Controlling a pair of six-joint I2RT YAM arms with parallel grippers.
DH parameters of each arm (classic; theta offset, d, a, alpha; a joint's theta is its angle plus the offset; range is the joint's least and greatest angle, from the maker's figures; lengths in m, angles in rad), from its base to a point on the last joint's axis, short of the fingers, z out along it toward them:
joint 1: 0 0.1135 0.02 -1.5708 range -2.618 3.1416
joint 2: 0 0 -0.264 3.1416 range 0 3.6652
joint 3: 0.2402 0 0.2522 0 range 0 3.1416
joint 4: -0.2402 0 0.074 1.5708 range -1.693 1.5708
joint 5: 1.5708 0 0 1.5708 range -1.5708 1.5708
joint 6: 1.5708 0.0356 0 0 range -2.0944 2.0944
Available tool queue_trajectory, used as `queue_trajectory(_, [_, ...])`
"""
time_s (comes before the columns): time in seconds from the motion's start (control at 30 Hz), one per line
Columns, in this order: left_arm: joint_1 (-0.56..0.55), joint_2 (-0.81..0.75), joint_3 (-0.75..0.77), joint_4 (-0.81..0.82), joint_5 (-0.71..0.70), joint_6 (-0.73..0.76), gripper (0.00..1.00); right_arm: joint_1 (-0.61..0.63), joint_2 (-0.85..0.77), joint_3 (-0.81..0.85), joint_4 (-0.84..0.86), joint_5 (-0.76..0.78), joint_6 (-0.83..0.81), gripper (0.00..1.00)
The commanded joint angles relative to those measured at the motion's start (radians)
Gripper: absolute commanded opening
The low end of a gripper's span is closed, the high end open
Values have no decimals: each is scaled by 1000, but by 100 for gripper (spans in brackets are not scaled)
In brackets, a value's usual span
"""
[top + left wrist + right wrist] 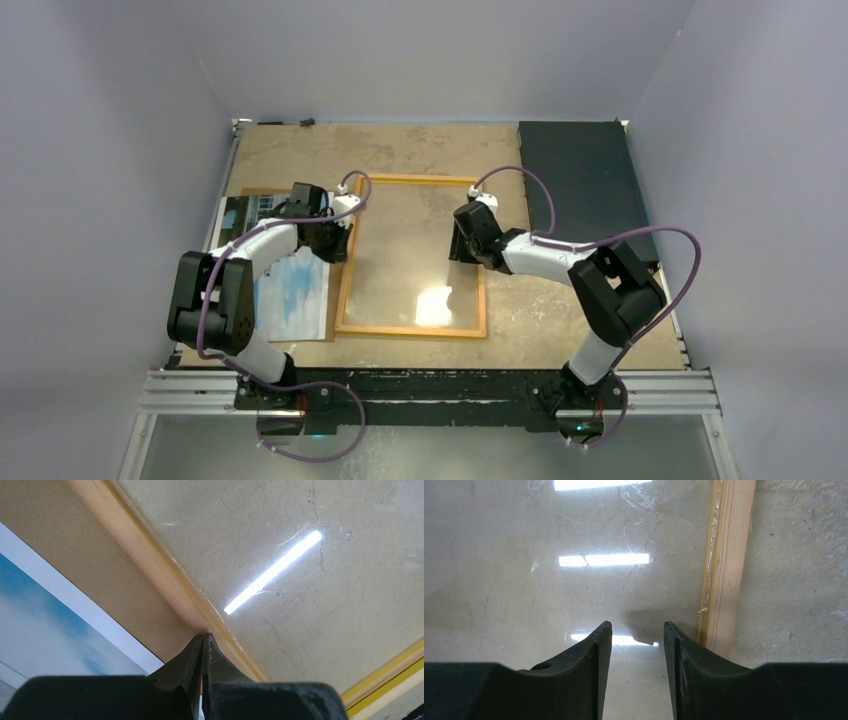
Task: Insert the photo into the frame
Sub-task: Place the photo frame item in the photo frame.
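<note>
The frame [411,331] lies flat mid-table, thin yellow and light-wood rails around a clear pane [574,580] that reflects the lamps. The photo [295,292], blue sky and buildings, lies face up left of the frame, partly under the left arm. My left gripper [341,236] is shut, with its tips [204,637] resting against the outer edge of the frame's left rail [150,555] and nothing between them; the photo [40,625] shows at lower left. My right gripper [462,246] hangs open over the pane just inside the right rail [726,570], empty [638,627].
A plain brown board [262,193] lies under the photo and shows between photo and frame [60,530]. A dark rectangular mat [575,170] lies at the back right corner. Grey walls close in the table on three sides.
</note>
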Motion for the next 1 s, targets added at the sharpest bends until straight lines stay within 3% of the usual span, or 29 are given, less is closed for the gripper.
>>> queue_trajectory(0.0, [10,24,11,-15,-6,7,0,-9,-63,50,-39,-13,-19,48])
queue_trajectory(0.2, [10,30,14,-27,49,0,0,-101,-80,146,-86,-68,-62,62])
queue_trajectory(0.33, [10,51,12,-27,77,-4,0,-140,-55,192,-131,-58,-78,65])
queue_trajectory(0.53, [10,57,-3,-19,79,9,0,-177,-23,171,-133,-44,-94,81])
queue_trajectory(0.67, [10,61,-2,-21,81,15,0,-199,23,158,-87,-123,-90,87])
queue_trajectory(0.97, [10,84,3,-13,88,16,0,-243,159,235,-27,-238,-70,84])
